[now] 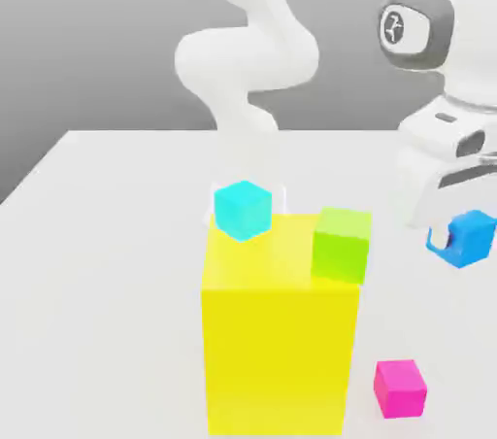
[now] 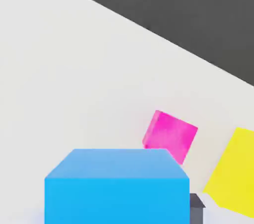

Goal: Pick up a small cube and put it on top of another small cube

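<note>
Blue cube (image 2: 116, 196) fills our gripper's (image 1: 461, 236) grasp, its fingers closed against the sides. We see it at the exterior view's right, apart from the yellow block (image 1: 277, 354).

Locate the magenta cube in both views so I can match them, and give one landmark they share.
Exterior view: the magenta cube is low in the picture, toward the exterior view's right, just beside the yellow block.
Hand view: it lies between the blue cube and the yellow block, partly covered by the blue cube.
Shared landmark: the yellow block.
</note>
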